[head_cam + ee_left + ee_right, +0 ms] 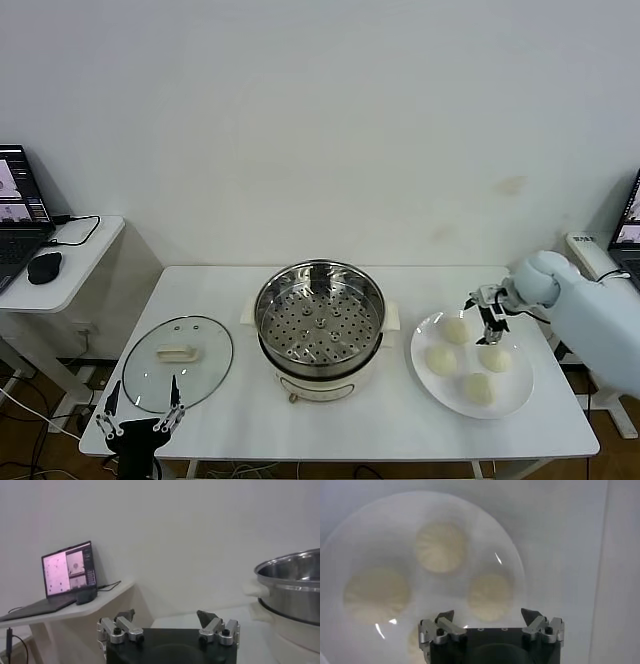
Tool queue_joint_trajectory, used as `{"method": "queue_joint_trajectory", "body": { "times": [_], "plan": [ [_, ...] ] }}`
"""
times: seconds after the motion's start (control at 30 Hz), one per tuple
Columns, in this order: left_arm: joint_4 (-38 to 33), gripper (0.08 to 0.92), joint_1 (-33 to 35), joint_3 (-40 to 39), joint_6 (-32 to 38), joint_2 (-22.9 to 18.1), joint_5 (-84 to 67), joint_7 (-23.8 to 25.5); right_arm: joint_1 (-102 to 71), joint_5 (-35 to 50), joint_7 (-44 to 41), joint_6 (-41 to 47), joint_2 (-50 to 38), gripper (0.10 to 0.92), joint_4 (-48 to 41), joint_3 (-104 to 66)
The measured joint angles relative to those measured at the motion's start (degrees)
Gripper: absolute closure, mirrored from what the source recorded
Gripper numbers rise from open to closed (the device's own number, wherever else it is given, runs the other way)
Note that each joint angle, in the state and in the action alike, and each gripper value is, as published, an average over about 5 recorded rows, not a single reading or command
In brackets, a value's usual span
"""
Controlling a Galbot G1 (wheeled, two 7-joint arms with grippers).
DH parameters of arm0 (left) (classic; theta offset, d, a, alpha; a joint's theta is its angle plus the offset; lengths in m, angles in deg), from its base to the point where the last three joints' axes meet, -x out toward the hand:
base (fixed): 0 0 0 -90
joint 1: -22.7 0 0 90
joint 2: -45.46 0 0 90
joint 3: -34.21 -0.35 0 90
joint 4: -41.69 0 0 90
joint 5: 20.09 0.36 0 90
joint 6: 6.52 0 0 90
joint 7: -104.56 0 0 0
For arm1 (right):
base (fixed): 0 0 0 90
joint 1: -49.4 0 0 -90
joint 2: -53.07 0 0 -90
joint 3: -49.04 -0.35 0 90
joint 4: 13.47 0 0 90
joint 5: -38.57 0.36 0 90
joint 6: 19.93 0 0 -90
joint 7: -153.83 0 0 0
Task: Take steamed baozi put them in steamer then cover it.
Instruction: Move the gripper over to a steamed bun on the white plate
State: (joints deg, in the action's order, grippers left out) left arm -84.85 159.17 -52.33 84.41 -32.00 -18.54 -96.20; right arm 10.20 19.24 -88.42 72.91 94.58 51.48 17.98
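Note:
Several cream-white steamed baozi (455, 330) lie on a white plate (520, 385) at the table's right. My right gripper (490, 318) hovers open just above them, holding nothing. In the right wrist view the baozi (441, 546) spread over the plate (365, 535), one of them straight ahead of the right gripper (488, 613). The steel steamer (318, 320) stands uncovered at the table's centre, its perforated tray bare. The glass cover (178, 362) lies flat to its left. My left gripper (140, 405) waits open near the front left corner, beside the cover; the left wrist view shows the left gripper (166, 613) empty and the steamer (295, 580) off to one side.
A side table at the left carries a laptop (20, 215) and a mouse (44, 267). Another laptop (630, 225) shows at the right edge. The white table (220, 290) ends close in front of the cover and plate.

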Motion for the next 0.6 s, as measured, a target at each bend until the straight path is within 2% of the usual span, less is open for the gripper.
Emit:
{"method": "queue_joint_trajectory", "body": {
  "times": [0.6],
  "plan": [
    [0.24, 0.177, -0.31, 1.16, 0.22, 0.06, -0.11, -0.04, 0.2, -4.45, 0.79, -0.2, 5.93, 0.216, -7.33, 1.13]
  ]
}}
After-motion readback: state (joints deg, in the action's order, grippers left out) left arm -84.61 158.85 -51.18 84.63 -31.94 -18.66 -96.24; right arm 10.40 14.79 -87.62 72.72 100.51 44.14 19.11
